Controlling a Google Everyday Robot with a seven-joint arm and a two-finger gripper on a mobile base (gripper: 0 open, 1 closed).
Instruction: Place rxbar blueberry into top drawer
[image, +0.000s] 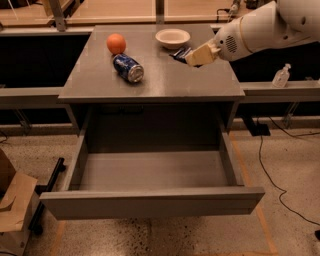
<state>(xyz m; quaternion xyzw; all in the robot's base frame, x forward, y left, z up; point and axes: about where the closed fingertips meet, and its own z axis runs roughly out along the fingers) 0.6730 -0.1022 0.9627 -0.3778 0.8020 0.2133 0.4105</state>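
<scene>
The rxbar blueberry (180, 53), a small dark blue wrapper, sticks out to the left of my gripper (192, 56), just in front of the white bowl at the back right of the grey cabinet top (165, 82). The gripper's tan fingers (201, 55) are shut on the bar's right end; I cannot tell whether the bar touches the top. My white arm comes in from the upper right. The top drawer (150, 202) is pulled wide open below the cabinet top, and its grey interior holds nothing.
A white bowl (172, 36), an orange (116, 43) and a blue soda can (128, 68) on its side are on the cabinet top. A clear bottle (281, 76) stands on the right ledge. A cardboard box (12, 200) sits bottom left, and a cable (272, 172) lies on the right floor.
</scene>
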